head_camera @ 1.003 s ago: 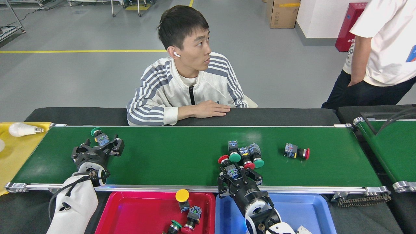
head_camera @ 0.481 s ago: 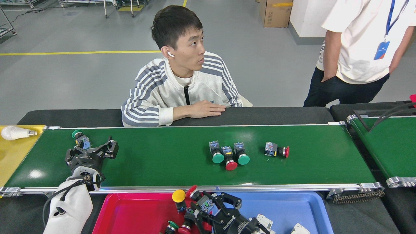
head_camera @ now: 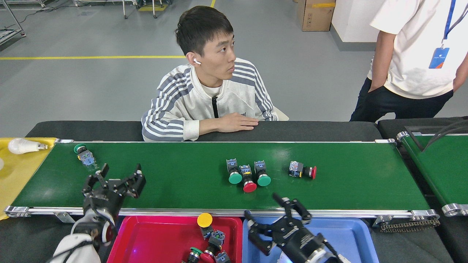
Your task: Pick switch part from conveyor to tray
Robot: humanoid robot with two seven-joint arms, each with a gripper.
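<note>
The conveyor [head_camera: 182, 190] is a wide green belt with silver rails. One green-capped switch part [head_camera: 84, 156] lies at its far left. A cluster of three switch parts [head_camera: 245, 176] sits mid-belt, and a red-capped one [head_camera: 302, 170] lies to their right. My left gripper [head_camera: 115, 176] is open and empty over the belt's front left, below the green-capped part. My right gripper [head_camera: 264, 211] is open and empty at the front rail, above the blue tray's left end. The red tray [head_camera: 146, 237] holds several switch parts, one with a yellow cap [head_camera: 204, 220].
A blue tray [head_camera: 347, 237] sits to the right of the red one. A seated person rests a forearm [head_camera: 223, 127] on the black table behind the belt. Another person [head_camera: 413, 54] stands at the back right. A yellow tray [head_camera: 18, 171] with a bulb [head_camera: 23, 145] is left; a second green belt [head_camera: 442, 164] is right.
My right gripper carried a red-capped switch part from the belt to the red tray, let go and swung right, open. My left gripper drew back from the green-capped part toward the front rail.
</note>
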